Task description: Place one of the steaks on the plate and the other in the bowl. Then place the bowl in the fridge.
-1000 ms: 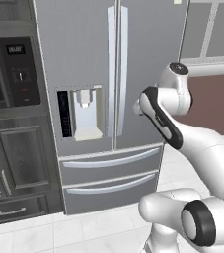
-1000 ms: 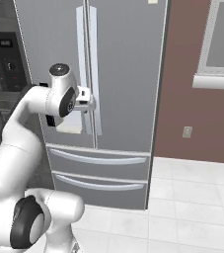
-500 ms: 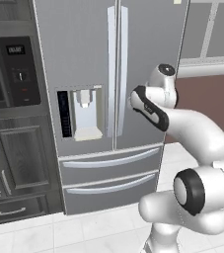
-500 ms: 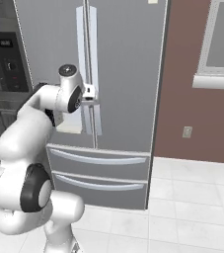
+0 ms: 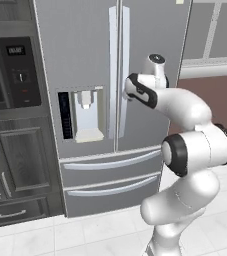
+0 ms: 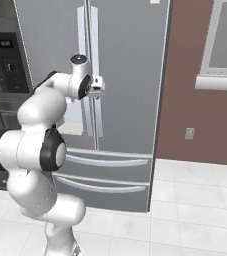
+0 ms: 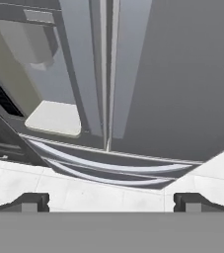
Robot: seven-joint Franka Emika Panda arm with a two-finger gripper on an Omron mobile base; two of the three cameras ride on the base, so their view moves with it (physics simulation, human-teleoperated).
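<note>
Swung in toward the fridge [image 5: 90,75] since a second ago, with the hand now right up at the paired vertical door handles [image 5: 119,70]. Gripper [image 7: 111,201] spread wide, fingertips [image 7: 32,201] far apart, nothing between them. Beyond, closed French doors, dispenser panel [image 5: 82,114] and two lower drawers [image 5: 112,176]; dark cabinets [image 5: 10,165] alongside.

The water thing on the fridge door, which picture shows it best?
The left base view: the dispenser faces the camera, whole and unblocked, on the fridge. The hand view catches just its pale tray and spout at a slant. In the right base view the arm covers most of it.
</note>
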